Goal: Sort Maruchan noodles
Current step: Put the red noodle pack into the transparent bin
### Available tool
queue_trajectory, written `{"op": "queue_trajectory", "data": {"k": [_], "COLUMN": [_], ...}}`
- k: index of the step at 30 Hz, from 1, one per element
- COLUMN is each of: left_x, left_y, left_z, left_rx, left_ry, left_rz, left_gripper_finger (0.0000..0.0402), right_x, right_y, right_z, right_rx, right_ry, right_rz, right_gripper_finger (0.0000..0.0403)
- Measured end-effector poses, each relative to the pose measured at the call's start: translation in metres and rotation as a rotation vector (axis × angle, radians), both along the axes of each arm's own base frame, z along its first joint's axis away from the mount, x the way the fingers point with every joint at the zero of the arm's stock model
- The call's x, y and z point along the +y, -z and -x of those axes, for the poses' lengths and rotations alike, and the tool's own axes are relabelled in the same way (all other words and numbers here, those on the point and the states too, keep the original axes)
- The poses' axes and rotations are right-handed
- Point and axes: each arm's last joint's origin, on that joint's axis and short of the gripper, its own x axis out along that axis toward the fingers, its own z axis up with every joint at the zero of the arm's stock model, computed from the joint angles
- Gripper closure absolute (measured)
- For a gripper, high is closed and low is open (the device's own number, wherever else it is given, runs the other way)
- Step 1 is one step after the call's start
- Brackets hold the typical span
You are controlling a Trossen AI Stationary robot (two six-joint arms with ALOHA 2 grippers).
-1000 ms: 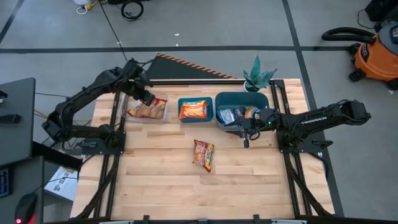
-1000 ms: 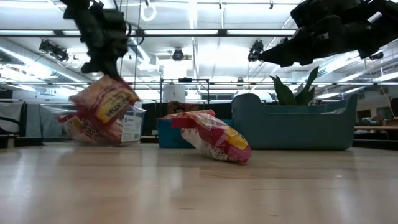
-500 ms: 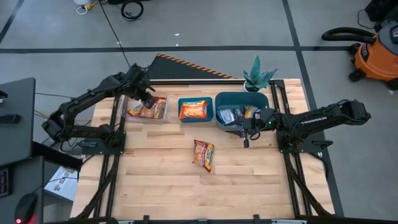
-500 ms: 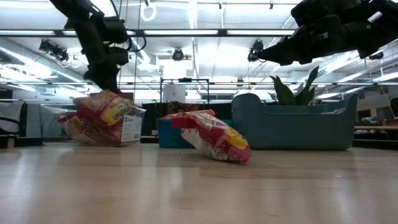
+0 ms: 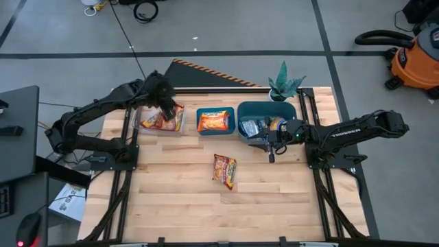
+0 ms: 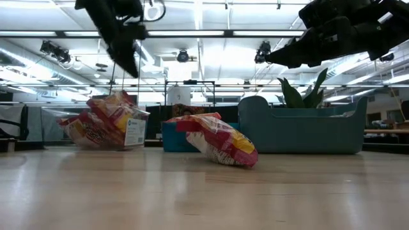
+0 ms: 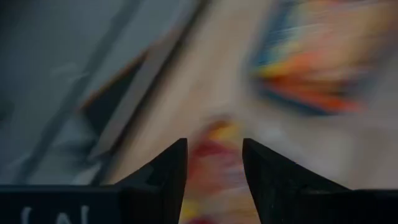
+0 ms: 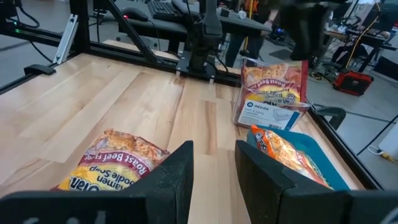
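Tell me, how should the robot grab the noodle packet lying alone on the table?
Probably from straight above, closing on the puffy middle across its narrower width. The loose red ramen packet lies flat on the bare wooden table with nothing crowding it, and the low view shows it bulging upward, which should give something to pinch.

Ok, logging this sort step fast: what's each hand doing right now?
Left hand: open, empty, above the clear tray of red packets.
Right hand: open, empty, beside the large teal bin.
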Motion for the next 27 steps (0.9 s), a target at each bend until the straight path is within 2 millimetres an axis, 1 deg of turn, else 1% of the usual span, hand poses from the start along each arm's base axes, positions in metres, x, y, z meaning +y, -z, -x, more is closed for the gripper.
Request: {"op": "queue_trajectory", "data": {"k": [3,6,11,16,19,22,24,27], "left_x": [-0.02,-0.043,-0.083,-0.111,-0.124,-0.132,-0.132,-0.126], "left_y": [0.0,0.006,0.024,0.046,0.064,0.081,0.092,0.106], "left_z": [-0.017,-0.039,-0.074,-0.105,-0.121,-0.134,-0.143,-0.155], "left_rx": [-0.138,-0.246,-0.252,-0.251,-0.221,-0.206,-0.204,-0.216], "left_ry": [0.174,0.269,0.348,0.362,0.394,0.429,0.443,0.454], "left_rz": [0.158,0.268,0.313,0.361,0.378,0.376,0.365,0.339], "left_gripper_finger": [0.024,0.024,0.024,0.024,0.024,0.024,0.024,0.024], "right_x": [0.0,0.0,0.0,0.0,0.0,0.0,0.0,0.0], "right_y": [0.001,0.001,0.001,0.0,0.0,0.0,0.0,0.0], "right_z": [0.0,0.0,0.0,0.0,0.0,0.0,0.0,0.0], "right_rx": [0.008,0.008,0.008,0.004,0.004,0.004,0.004,0.004], "right_ry": [0.0,0.0,0.0,0.001,0.001,0.001,0.001,0.001], "right_rz": [0.0,0.0,0.0,-0.006,-0.006,-0.006,-0.006,-0.005], "right_gripper_finger": [0.0279,0.0279,0.0279,0.0279,0.0279,0.0279,0.0279,0.0279]}}
